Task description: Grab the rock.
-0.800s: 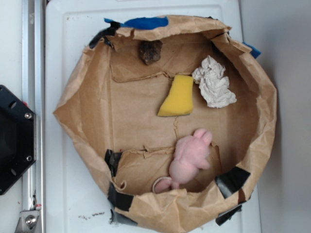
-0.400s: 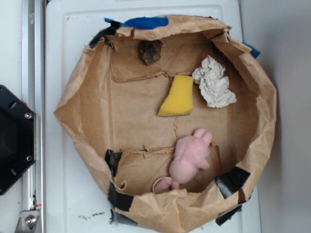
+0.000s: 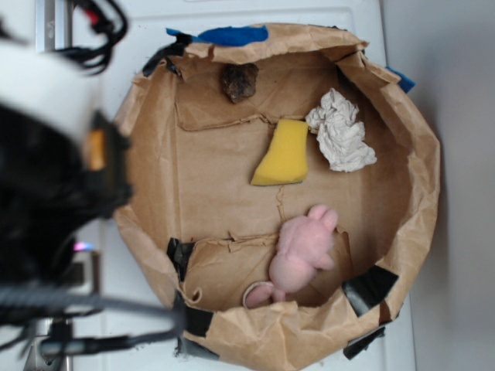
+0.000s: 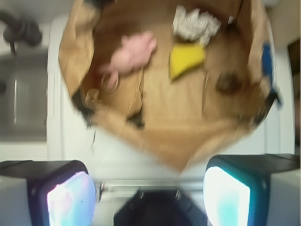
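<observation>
My blurred black arm (image 3: 46,178) is now swinging in over the left edge of the exterior view, where a moment ago only the mount was showing. My gripper (image 4: 149,197) is hanging spread wide, empty, outside the near rim of the crumpled brown paper basin (image 3: 147,193). The small rough dark brown-grey rock (image 3: 239,82) is sitting unmoved against the basin's far wall, near the yellow sponge wedge (image 3: 283,154), the crumpled white paper wad (image 3: 340,131) and the pink plush toy (image 3: 303,247).
</observation>
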Controlling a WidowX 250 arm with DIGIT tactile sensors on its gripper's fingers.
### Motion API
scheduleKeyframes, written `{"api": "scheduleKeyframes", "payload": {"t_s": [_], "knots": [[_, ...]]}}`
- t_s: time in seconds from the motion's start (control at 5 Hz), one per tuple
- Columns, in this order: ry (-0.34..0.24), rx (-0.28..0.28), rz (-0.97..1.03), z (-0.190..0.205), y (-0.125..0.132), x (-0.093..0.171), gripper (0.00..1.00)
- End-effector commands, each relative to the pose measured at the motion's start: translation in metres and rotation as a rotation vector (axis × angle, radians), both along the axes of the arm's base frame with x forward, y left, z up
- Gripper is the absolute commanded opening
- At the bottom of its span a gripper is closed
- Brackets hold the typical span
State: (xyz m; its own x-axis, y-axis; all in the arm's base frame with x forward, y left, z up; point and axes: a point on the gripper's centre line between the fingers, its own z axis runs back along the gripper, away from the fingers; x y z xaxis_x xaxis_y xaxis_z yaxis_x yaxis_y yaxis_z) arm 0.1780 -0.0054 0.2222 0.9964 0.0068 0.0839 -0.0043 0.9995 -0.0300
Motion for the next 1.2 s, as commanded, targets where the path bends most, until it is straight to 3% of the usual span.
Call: {"api": "scheduleKeyframes", "payload": {"t_s": [0.0, 0.2, 0.8, 1.0], "knots": [[-0.029, 0.023, -0.105, -0.011, 0.022, 0.044, 1.0], [-0.048, -0.089, -0.227, -0.017, 0.008, 0.049, 1.0], [-0.048, -0.089, -0.227, -0.017, 0.008, 0.049, 1.0], [-0.01, -0.186, -0.472, -0.028, 0.018, 0.061, 1.0]]}}
